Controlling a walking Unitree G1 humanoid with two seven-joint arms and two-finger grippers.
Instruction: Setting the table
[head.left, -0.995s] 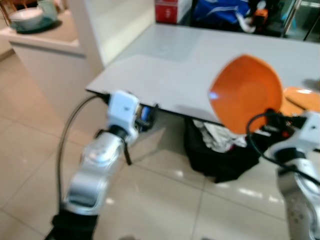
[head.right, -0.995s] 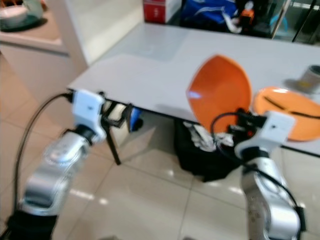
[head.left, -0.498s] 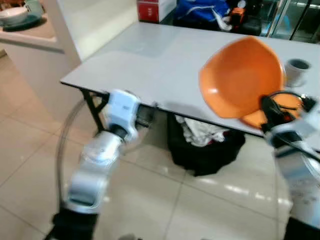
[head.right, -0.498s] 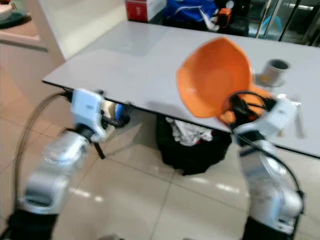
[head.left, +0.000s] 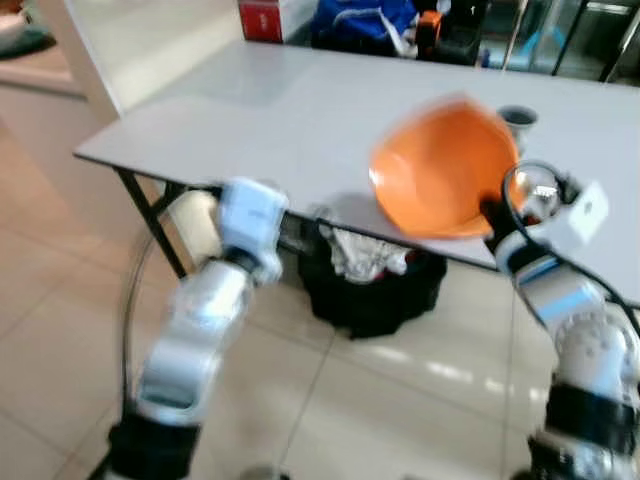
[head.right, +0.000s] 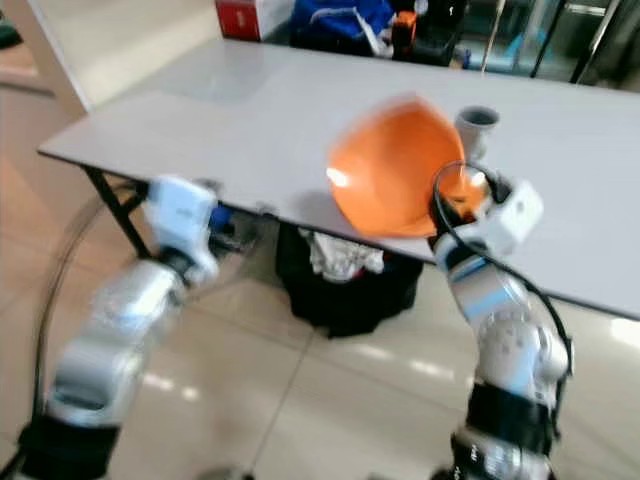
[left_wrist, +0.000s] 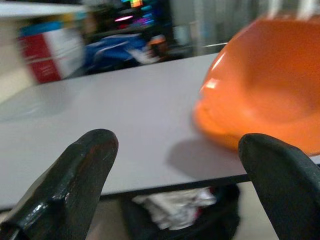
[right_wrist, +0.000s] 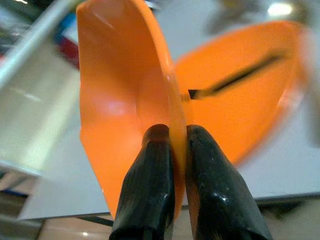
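A tiled floor (head.left: 60, 330) lay under a long grey table (head.left: 300, 110) with thin black legs. Landmark: the table. At its far edge stood a red box (head.left: 258, 18) and a blue bag (head.left: 362, 20); beneath its near edge sat a black bag (head.left: 365, 285) holding pale crumpled material.

Right tool (right_wrist: 172, 131): its two black fingers (right_wrist: 150, 185) were closed together on the rim of an orange bowl (head.left: 445, 168), one finger on each face of the rim. The bowl was held tilted, nearly on edge, above the near edge of the table, with its hollow facing the robot's left. The silver right arm (head.left: 575, 330) rose from below the near edge of the table.

Behind the bowl, on the table, lay an orange plate (right_wrist: 245, 95) with a thin dark utensil (right_wrist: 232, 79) resting across it; whether the bowl touched the plate could not be told. A grey cup (head.right: 476, 128) stood upright on the table just beyond the bowl.

Left tool (left_wrist: 175, 190): its fingers (left_wrist: 75, 185) were spread wide apart and held nothing. It pointed toward the near edge of the table, a little above the level of the tabletop, well apart from the bowl. The left arm (head.left: 200, 330) reached up from the floor side, its white wrist block (head.left: 250, 215) a little higher than the table's near edge.
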